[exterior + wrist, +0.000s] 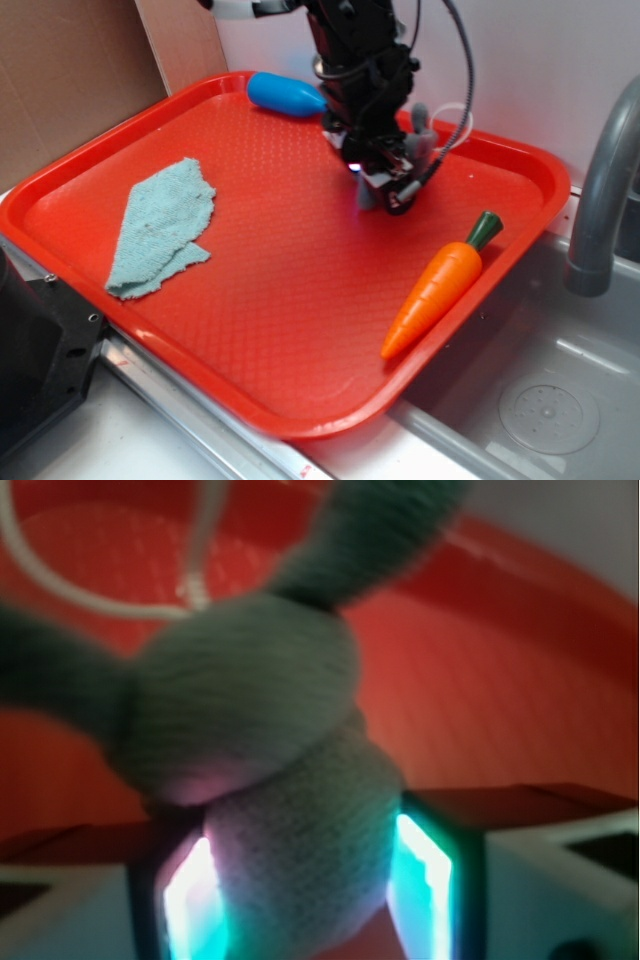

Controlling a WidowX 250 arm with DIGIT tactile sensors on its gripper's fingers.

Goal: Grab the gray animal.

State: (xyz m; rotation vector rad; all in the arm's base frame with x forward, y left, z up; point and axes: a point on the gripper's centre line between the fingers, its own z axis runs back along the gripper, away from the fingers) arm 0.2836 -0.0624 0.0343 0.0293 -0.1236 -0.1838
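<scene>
Your claw (385,190) is pinching the gray animal (300,820) by its body near the far edge of the red tray (300,330), ears up. Keep the squeeze firm and lift straight, clear of the carrot (437,292).

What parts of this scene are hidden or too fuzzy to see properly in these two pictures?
- Gray animal: in the exterior view the gripper covers most of it; only the ears and a bit of its body show.
- Its face: the wrist view is blurred and too close.
- Blue object: the arm hides its right end in the exterior view.
- Faucet: cut off by the right edge in the exterior view.
</scene>
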